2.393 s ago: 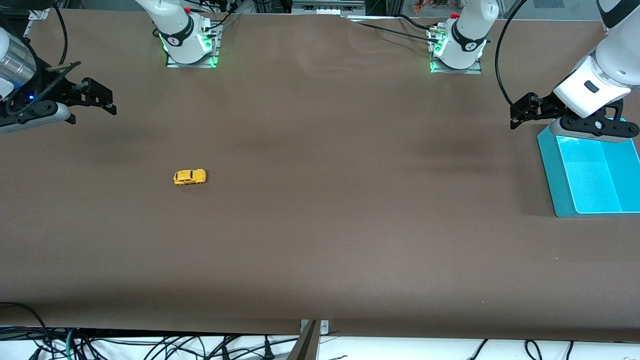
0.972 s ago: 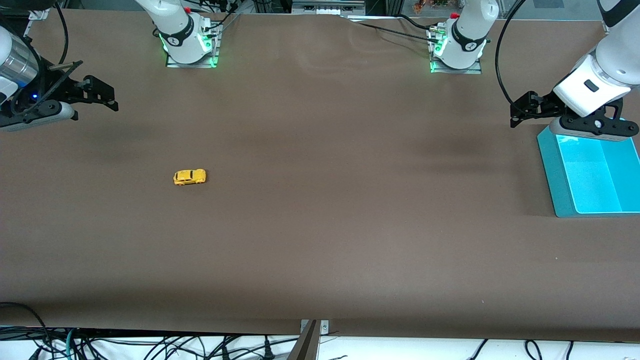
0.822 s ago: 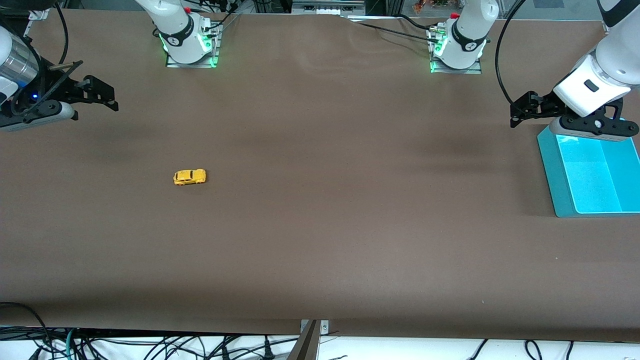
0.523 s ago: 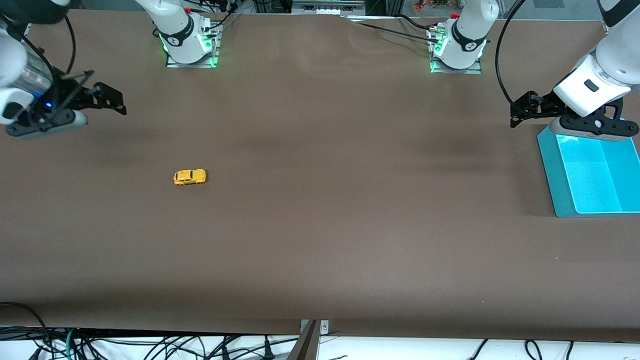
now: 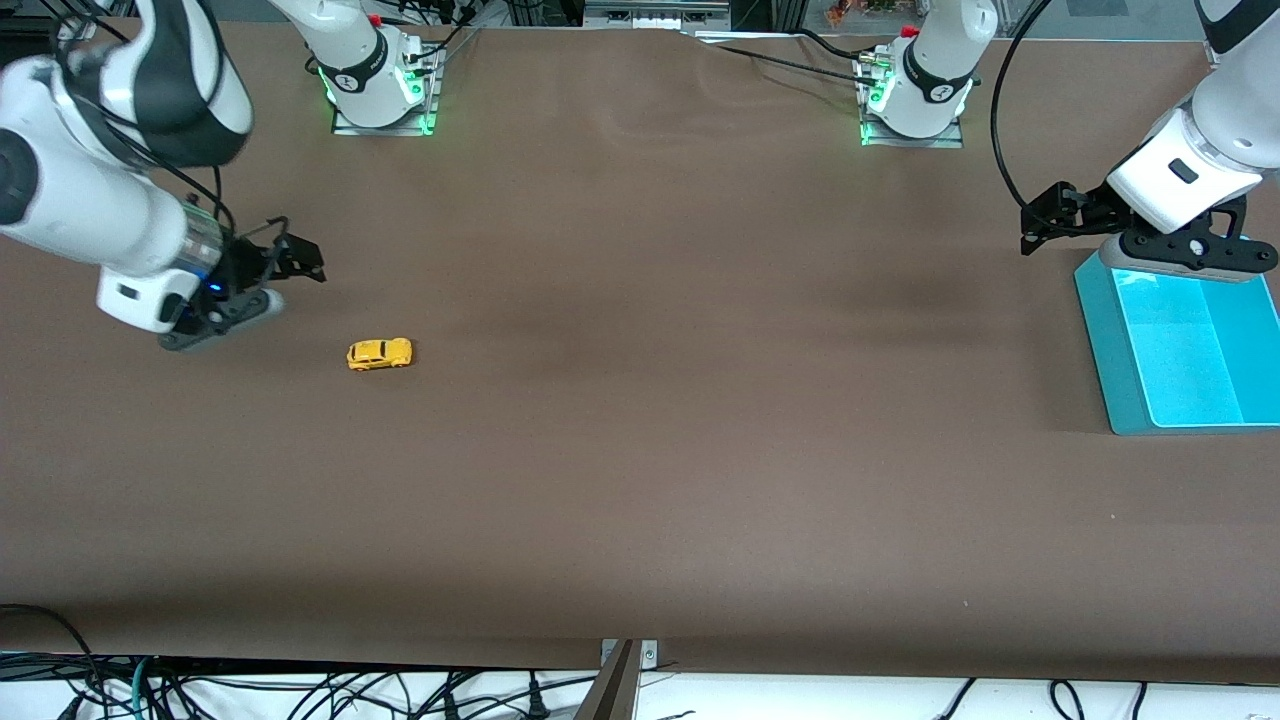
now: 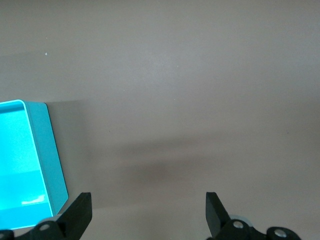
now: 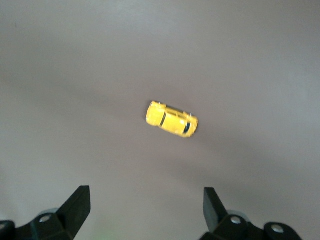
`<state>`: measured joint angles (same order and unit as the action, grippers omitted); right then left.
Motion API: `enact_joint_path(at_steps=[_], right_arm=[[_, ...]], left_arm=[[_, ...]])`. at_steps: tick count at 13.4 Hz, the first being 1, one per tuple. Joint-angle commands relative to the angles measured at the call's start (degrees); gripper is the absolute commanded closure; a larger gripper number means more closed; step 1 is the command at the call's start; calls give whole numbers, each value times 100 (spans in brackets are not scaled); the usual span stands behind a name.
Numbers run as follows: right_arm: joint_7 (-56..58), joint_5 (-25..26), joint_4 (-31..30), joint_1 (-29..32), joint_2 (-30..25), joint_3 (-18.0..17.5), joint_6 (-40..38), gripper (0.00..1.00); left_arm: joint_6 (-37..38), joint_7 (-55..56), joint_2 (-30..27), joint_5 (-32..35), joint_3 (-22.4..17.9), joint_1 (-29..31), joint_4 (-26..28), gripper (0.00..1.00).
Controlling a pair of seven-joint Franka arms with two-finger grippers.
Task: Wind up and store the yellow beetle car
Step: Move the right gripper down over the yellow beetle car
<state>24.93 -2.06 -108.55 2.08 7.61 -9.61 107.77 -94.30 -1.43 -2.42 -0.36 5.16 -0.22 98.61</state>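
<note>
The yellow beetle car stands on its wheels on the brown table, toward the right arm's end. In the right wrist view it lies ahead of my fingertips, apart from them. My right gripper is open and empty, over the bare table a short way from the car, and its jaws show wide apart in its wrist view. My left gripper is open and empty, waiting over the table beside the teal bin; it shows wide open in its wrist view.
An empty teal bin sits at the left arm's end of the table; its wall also shows in the left wrist view. The two arm bases stand along the table's back edge.
My right arm has swung in from the table's end toward the car and come lower. The car, the bin and the left arm have not moved.
</note>
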Motion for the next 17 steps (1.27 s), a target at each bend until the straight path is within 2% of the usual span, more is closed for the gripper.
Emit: enact_joint_path(at_steps=[1, 4, 8, 13, 16, 17], right_arm=[[1604, 214, -699, -15, 30, -15, 1057, 0], [3513, 214, -1605, 3, 100, -15, 2324, 0], [4992, 206, -2108, 3, 477, -32, 3274, 0], [5908, 214, -2285, 3, 1004, -76, 4111, 0], [6085, 214, -2276, 3, 1233, -76, 4480, 1], [6102, 214, -2276, 3, 1260, -76, 4516, 10]], left_arm=[[113, 29, -39, -78, -6, 4, -70, 0], [113, 29, -39, -78, -6, 4, -70, 0], [113, 29, -39, -78, -6, 4, -70, 0], [113, 37, -39, -78, -6, 4, -70, 0], [113, 29, -39, -78, -6, 4, -70, 0], [113, 29, -39, -78, -6, 4, -70, 0]])
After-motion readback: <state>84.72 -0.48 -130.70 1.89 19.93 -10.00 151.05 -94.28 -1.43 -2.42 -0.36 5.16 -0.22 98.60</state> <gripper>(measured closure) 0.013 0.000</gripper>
